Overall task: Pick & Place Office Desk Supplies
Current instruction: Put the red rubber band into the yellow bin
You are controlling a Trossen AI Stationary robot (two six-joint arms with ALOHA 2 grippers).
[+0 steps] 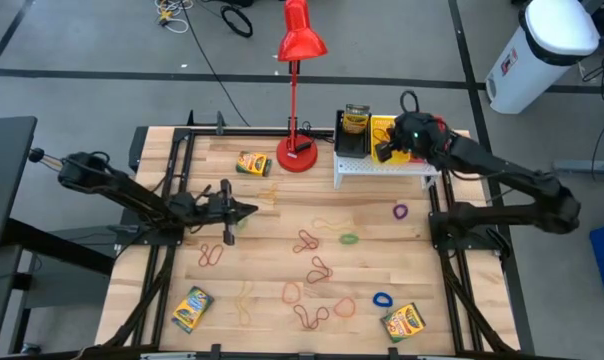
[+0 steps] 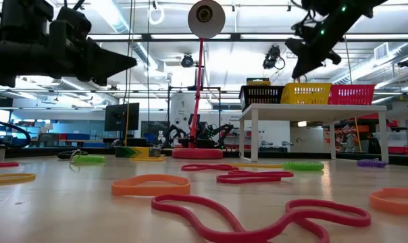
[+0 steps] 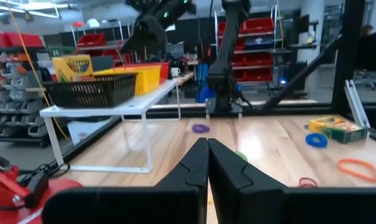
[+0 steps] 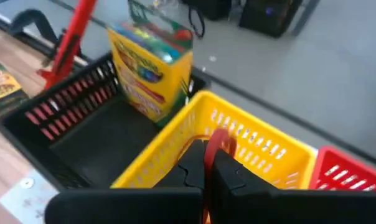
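Right gripper [image 4: 206, 163] over yellow bin [image 4: 250, 146], fingers pinched on a red rubber band [image 4: 218, 142]. Left gripper [image 1: 244, 210] shut, empty, above table [image 1: 452, 320]. Crayon boxes: three on table, one [image 4: 152, 59] upright in black bin [image 4: 63, 115]. Red bin [image 4: 350, 177] alongside.

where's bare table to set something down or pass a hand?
Free: the strip between the white shelf and the rubber-band loops, and the left edge between the left gripper and the near-left crayon box. Crowded: centre and near right, scattered with loops; the right gripper is over the yellow bin.
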